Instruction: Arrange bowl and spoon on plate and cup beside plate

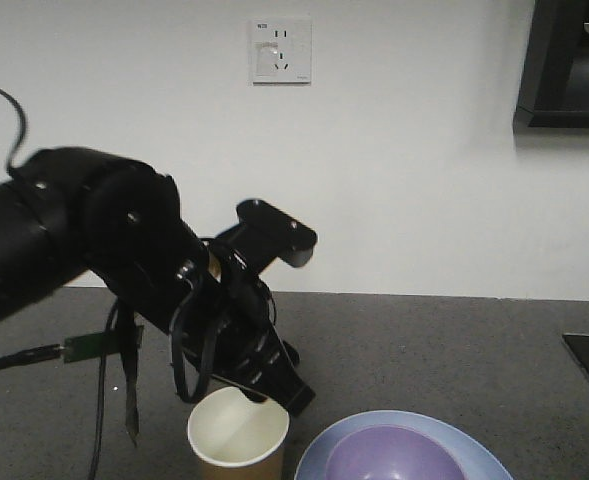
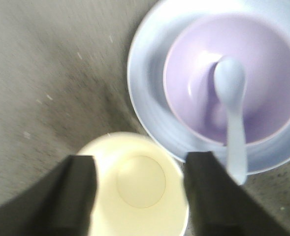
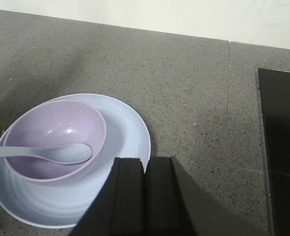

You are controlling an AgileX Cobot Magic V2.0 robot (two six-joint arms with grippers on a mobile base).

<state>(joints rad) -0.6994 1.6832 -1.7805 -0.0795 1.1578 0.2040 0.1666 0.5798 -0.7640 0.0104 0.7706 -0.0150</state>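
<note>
Spread wide, the jaws of the left gripper [image 2: 140, 196] were seen in the left wrist view straddling the paper cup [image 2: 137, 187], one dark finger [image 2: 78, 194] at each side of its rolled rim; whether the fingers touched the cup wall could not be told, as that view was blurred. The jaws of the right gripper [image 3: 145, 196] were pressed together with nothing between them, and were held above the near edge of the plate [image 3: 127, 130].

The cup was stood upright on the grey speckled countertop [image 3: 184, 73], its cream inside empty, just beside the light blue plate on that plate's left as seen from the front camera. From the front view, the black left arm [image 1: 84, 250] was seen reaching down over the cup [image 1: 238, 430] near the counter's front edge, with cables hanging from it.

The lavender bowl [image 3: 53, 137] was set on the plate, off centre towards the plate's left rim in the right wrist view. The pale blue soup spoon [image 3: 51, 152] was laid in the bowl, its oval scoop resting on the bowl's bottom and its handle carried over the bowl's rim and out past the plate's edge.

A dark glass panel [image 3: 282, 147] was let into the counter's right end. A white wall socket [image 1: 280, 50] was mounted on the wall behind.
</note>
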